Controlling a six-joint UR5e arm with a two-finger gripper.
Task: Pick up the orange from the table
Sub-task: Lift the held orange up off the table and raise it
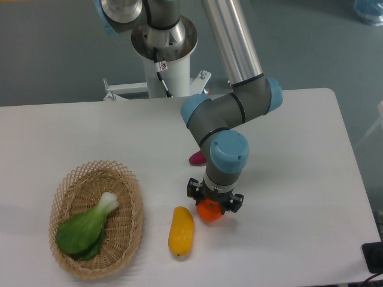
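— On the table [299, 179], where's the orange [209, 212]?
— Near the front edge, right under the gripper [214, 204], just beside the yellow fruit [181, 231].
— Gripped?
— The fingers sit either side of it; contact I can't tell.
— Else?
— A basket [128, 236] with greens [84, 230], left.

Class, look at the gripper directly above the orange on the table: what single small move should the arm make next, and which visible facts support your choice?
Probably close the fingers on the orange, then lift. The gripper sits directly over it, covering its top, with the fruit apparently between the fingers and resting on the table. Whether the fingers already grip cannot be told. The yellow mango-like fruit lies apart to the side, so closing should not disturb it.
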